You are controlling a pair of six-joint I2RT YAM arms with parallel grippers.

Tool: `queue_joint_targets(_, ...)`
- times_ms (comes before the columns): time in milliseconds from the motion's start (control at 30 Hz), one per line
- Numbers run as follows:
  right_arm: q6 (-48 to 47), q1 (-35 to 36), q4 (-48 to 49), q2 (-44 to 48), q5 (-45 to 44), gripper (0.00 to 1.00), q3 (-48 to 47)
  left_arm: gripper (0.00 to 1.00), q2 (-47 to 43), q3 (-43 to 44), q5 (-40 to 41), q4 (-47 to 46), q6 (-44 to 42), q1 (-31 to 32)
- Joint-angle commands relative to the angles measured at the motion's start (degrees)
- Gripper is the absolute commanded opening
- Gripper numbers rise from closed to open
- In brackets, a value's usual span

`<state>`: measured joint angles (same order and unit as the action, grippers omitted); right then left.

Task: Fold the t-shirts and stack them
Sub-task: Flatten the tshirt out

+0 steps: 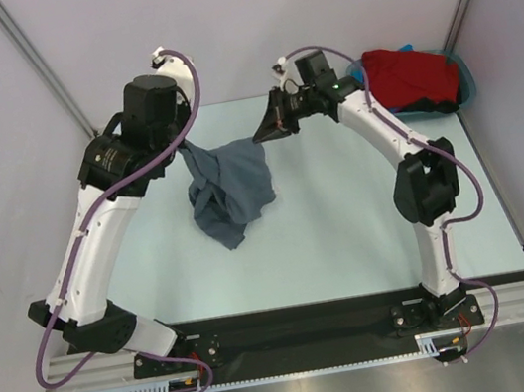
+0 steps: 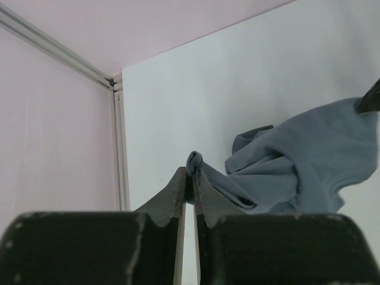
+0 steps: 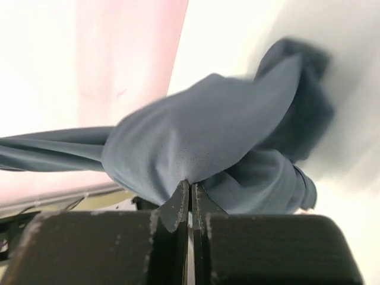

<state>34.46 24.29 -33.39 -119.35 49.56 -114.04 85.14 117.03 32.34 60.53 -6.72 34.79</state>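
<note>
Grey t-shirt point(image 1: 230, 186): stretched between both hands over middle of table point(image 1: 349, 232), lower part hanging crumpled; contact with table surface not determinable. Left hand point(image 2: 190, 175): clenched on rolled edge at shirt's left end. Right hand point(image 3: 190, 185): clenched on fold at shirt's right end, fingers pressed together. Red t-shirt point(image 1: 408, 76): heaped in teal tub point(image 1: 467, 81), far right corner of table.

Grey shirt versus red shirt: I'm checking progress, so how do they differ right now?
The grey shirt is pinched by the left gripper and right gripper, sagging in a bunch between them; the red shirt lies heaped in the teal tub, untouched. One is slate-grey, the other bright red. Both are unfolded.
</note>
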Motion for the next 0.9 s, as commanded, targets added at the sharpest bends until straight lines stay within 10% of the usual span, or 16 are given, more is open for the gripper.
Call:
queue_joint_targets(0,-5.4,-1.0,-4.1,5.4,-6.5,0.00,-3.6,0.12,-2.8,0.1,1.9,-2.5,-1.5,-0.7)
queue_joint_targets(67,-5.0,-1.8,-4.3,5.5,-6.6,0.00,-4.1,0.12,-2.8,0.0,1.7,-2.5,-1.4,-0.7)
queue_joint_targets(200,-5.0,-2.0,-5.7,4.0,-7.0,0.77,-4.8,0.13,-2.4,0.4,-0.7,-2.7,-0.9,-0.8)
queue_joint_targets(267,-5.3,-2.1,-7.8,2.9,-7.3,0.92,-6.0,0.13,-1.7,0.9,-1.9,-2.5,0.0,-0.8)
queue_joint_targets(533,-8.4,-2.2,-15.5,-0.2,-11.9,0.97,-9.1,0.36,0.0,1.4,-3.9,-0.8,1.7,-0.7)
queue_joint_targets(633,-8.6,-2.4,-16.3,-0.8,-11.5,0.98,-9.0,0.96,-0.2,1.6,-4.0,-0.4,2.1,-0.8)
queue_joint_targets(867,-8.5,-2.4,-21.9,-7.2,-10.6,0.97,-9.9,1.00,1.2,0.2,-6.0,0.0,3.4,-0.8)
